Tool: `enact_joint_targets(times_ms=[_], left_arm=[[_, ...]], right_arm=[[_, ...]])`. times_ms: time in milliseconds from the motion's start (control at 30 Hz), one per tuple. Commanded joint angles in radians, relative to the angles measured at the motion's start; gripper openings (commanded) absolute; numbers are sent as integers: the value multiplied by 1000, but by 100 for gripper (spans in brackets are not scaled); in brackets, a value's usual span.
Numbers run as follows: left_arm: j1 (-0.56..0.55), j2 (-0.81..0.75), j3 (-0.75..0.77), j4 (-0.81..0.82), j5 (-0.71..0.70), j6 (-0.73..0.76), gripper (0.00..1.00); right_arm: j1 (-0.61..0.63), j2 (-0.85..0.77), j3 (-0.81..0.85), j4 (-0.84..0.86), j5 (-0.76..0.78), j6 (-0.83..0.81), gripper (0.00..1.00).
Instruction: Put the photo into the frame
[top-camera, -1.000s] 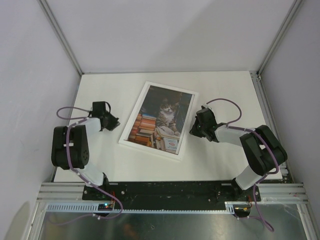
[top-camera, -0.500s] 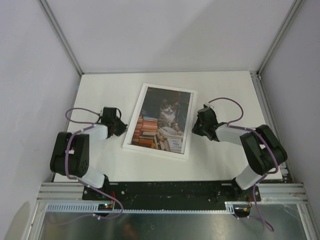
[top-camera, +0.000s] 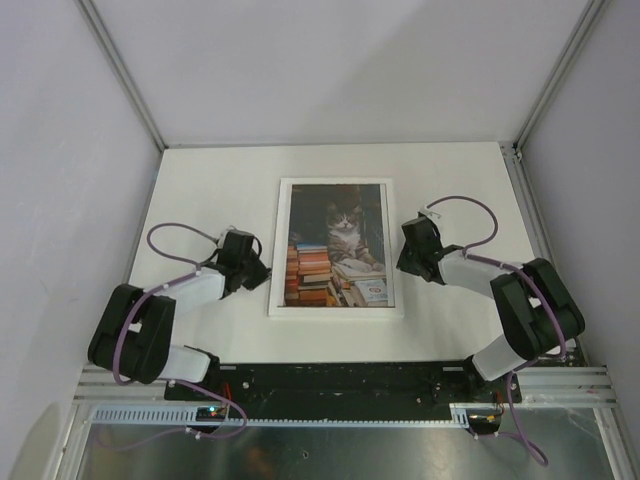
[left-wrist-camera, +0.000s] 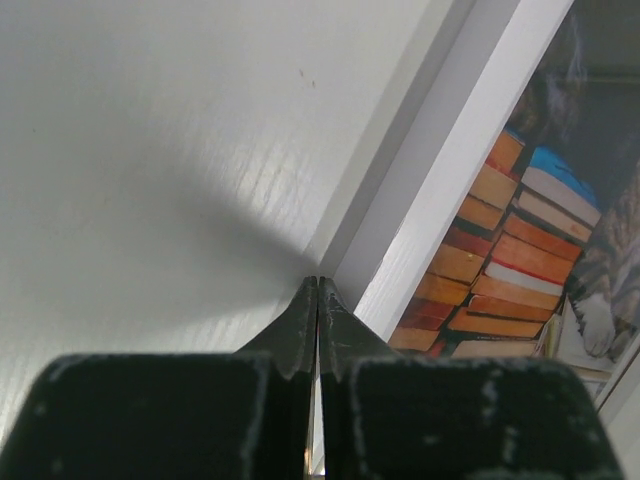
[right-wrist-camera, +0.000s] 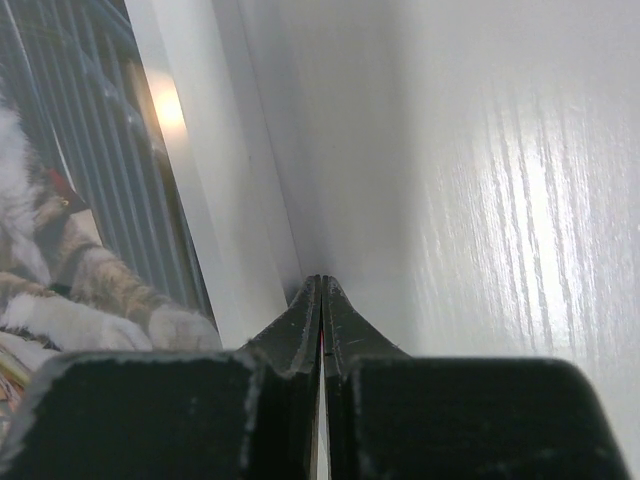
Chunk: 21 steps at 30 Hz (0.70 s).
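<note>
The white frame (top-camera: 280, 250) lies flat in the middle of the table, front side up, its sides square to the table edges. The photo (top-camera: 337, 245) of a grey-white cat among stacked books sits inside it. My left gripper (top-camera: 266, 274) is shut and empty, its tips at the frame's left edge (left-wrist-camera: 440, 190). My right gripper (top-camera: 403, 255) is shut and empty, its tips at the frame's right edge (right-wrist-camera: 215, 210). The photo also shows in the left wrist view (left-wrist-camera: 530, 260) and the right wrist view (right-wrist-camera: 80, 220).
The white table (top-camera: 210, 190) is walled by pale panels at the left, back and right. A metal rail (top-camera: 340, 382) runs along the near edge by the arm bases.
The frame with the photo has turned from tilted to square with the table. My left gripper has moved right and nearer along the frame's left edge. The right gripper shifted slightly right.
</note>
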<state>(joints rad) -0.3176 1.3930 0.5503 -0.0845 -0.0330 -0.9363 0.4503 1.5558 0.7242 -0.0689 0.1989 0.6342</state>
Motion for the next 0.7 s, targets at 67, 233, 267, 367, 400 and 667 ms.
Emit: enact_joint_targets(times_ms=[67,233,267,367,400,667], left_arm=[[-67,-43,-42,1,117,-47,0],[-69,-50,-49,4,102,-41,0],[-69,-50,-44,4,98,-36,0],[-68,-41,-25,3,90,-24,0],[-68,-35,-14,2,89,-19,0],[-61,-9,25,3,88,5,0]], right_arm=[[29,-25,-31,-56,-78,16,0],[30,-32,-32,-57,-77,21,0],[30,-35,-32,-58,-77,21,0],[30,-44,-32,-66,-75,21,0],[31,-48,-32,-68,-75,22,0],[21,-73,-32,-87,-67,18,0]])
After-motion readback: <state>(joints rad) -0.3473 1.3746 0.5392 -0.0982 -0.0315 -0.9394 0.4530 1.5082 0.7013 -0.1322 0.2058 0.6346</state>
